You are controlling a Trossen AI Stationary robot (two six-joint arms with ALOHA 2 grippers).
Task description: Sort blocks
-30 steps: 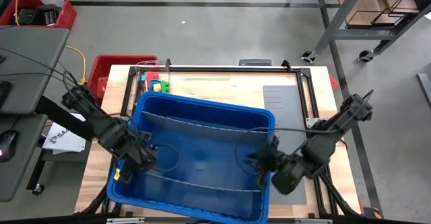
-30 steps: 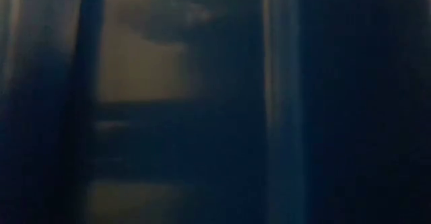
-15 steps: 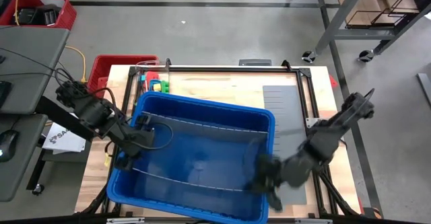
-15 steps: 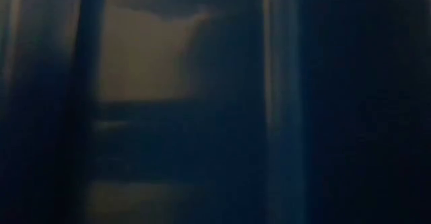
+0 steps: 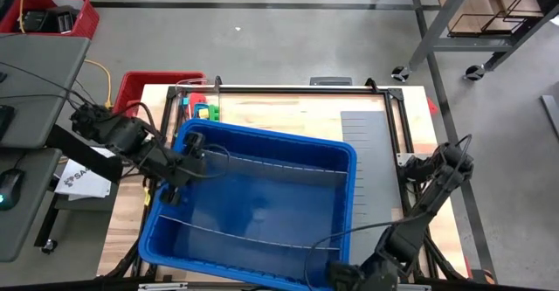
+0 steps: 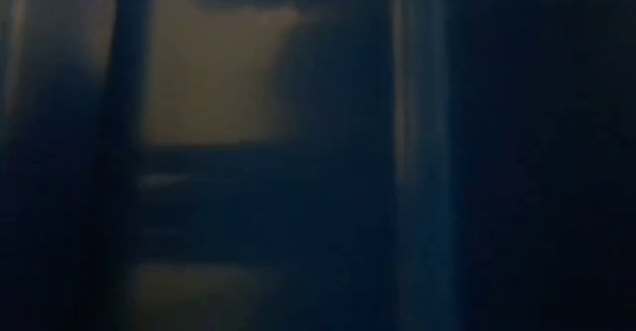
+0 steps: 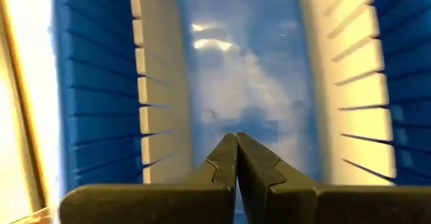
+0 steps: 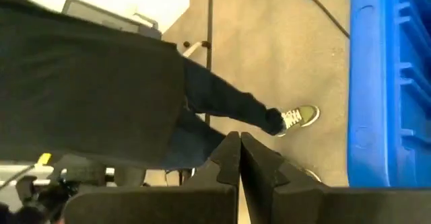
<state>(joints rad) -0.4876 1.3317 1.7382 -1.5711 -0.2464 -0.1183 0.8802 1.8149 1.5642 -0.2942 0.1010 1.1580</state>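
blue bin [image 5: 262,256], blocks [image 5: 203,110] behind it

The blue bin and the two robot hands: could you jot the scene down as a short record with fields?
Bin: large blue bin on the wooden table, two thin grey dividers inside
Blocks: a few coloured blocks on the table behind the bin, none seen inside
Left hand: left hand shut, empty, over the bin's left part
Right hand: right hand shut, empty, off the bin's near right corner
Person: trouser leg and shoe beyond the table
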